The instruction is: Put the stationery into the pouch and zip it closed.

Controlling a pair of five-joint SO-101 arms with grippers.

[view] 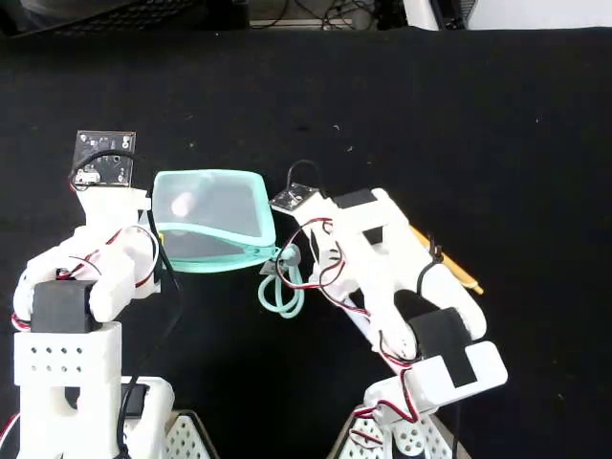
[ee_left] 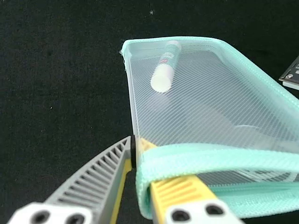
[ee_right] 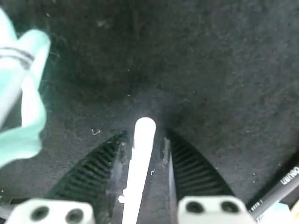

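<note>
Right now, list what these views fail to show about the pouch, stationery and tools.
Right tool: in the high view its own arm covers it.
White stick's full length: cut off by the right wrist view's edge.
Yellow pencil: high view, right arm hides most of it.
Tube inside the pouch: left wrist view, mesh blurs what it is.

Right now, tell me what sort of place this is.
Probably a robotics lab bench: a black-cloth table, two white arms mounted side by side, and loose cables along the far edge.
</note>
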